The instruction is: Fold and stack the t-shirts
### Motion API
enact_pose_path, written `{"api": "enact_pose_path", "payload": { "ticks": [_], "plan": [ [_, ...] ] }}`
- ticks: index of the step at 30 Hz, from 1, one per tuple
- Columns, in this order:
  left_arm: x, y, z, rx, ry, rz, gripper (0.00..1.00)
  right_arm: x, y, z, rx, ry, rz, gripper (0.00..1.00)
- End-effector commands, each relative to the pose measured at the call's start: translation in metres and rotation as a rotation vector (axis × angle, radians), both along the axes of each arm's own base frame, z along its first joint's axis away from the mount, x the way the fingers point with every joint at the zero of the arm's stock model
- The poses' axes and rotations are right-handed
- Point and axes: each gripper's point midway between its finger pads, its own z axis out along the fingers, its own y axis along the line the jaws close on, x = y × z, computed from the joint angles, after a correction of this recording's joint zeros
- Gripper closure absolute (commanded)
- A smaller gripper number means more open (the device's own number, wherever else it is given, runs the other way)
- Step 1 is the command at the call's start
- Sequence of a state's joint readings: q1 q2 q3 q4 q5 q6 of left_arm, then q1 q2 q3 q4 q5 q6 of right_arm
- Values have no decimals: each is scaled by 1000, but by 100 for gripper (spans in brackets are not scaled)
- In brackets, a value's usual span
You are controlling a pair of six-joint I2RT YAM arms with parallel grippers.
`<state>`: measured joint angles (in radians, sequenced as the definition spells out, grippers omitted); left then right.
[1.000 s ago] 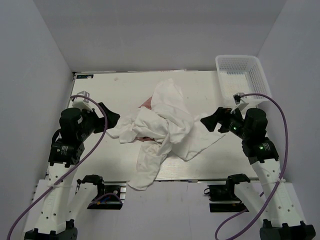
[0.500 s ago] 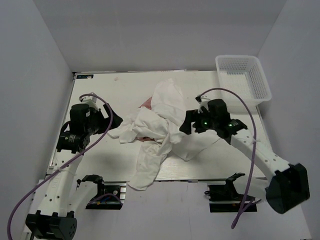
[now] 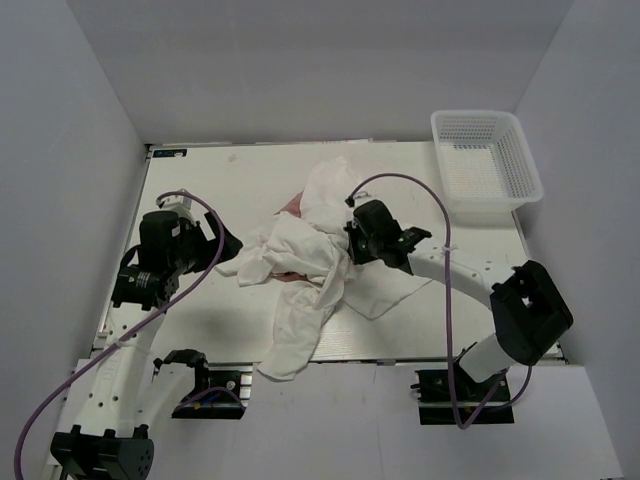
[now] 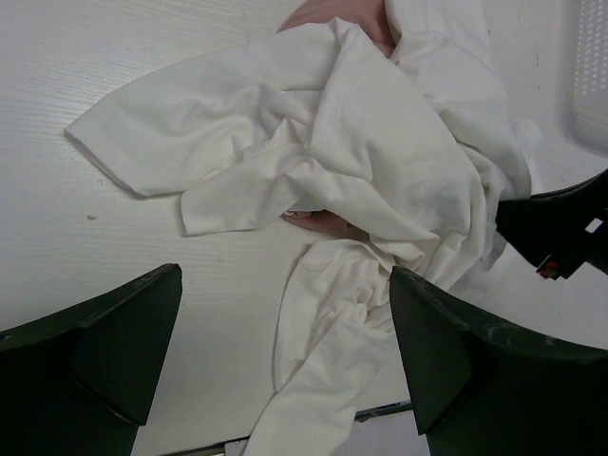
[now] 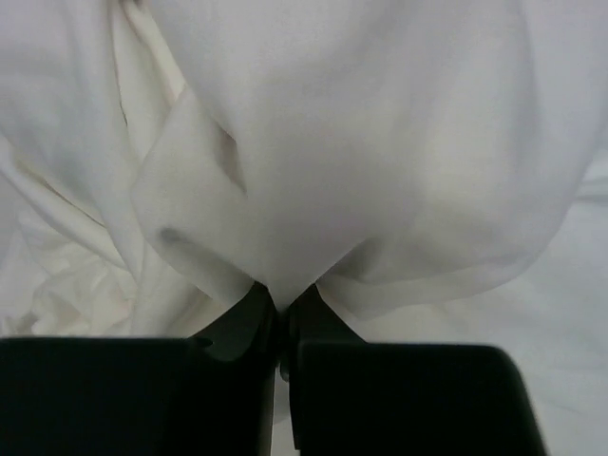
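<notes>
Pinching the white t-shirts [image 5: 323, 171] in the right pincer [image 5: 282, 302]; holding the left pincer [image 4: 285, 285] spread wide beside them, over the table [image 4: 114, 57].

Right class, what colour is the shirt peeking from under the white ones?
Dusty pink shirt; clearest in left wrist view.

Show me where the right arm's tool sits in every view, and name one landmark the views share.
Top external: the right tool is just right of centre, at the right flank of the white t-shirts.
Left wrist: it is the dark shape at the right edge, halfway down, against the cloth.
Right wrist: bottom centre, shut on a white fold.
Shared landmark: the crumpled heap of white t-shirts, visible in all three.
</notes>
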<state>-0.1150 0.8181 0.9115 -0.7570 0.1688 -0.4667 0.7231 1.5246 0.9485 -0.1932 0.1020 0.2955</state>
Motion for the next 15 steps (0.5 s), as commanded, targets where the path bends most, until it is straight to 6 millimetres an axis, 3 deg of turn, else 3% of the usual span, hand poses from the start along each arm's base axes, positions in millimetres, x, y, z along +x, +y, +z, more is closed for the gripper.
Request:
{"api": "enact_pose_path", "payload": {
  "ticks": [1,3,4,6,7,9,10,12,13,15],
  "plan": [
    [-4,6,0,24,-6,17,0,47,6,100,111,-272,-127,100],
    [-5,6,2,23,-15,17,0,59,-8,154,143,-407,-192,100],
    [-5,6,2,23,-15,17,0,60,-13,190,184,-489,-209,100],
    [-7,7,5,22,-25,18,0,60,-26,248,222,-642,-220,100],
    [-7,5,5,16,-25,10,0,55,-39,294,290,-746,-262,100],
    [-7,5,5,16,-25,10,0,55,-55,336,314,-847,-315,100],
    [-8,4,5,11,-24,3,0,50,-67,376,326,-935,-325,100],
    [-6,3,7,3,-31,8,0,50,-82,400,276,-1003,-357,100],
    [-6,3,7,3,-31,8,0,48,-91,429,294,-1046,-397,100],
    [-6,3,7,3,-31,8,0,53,-105,440,255,-1074,-464,100]
  ]
}}
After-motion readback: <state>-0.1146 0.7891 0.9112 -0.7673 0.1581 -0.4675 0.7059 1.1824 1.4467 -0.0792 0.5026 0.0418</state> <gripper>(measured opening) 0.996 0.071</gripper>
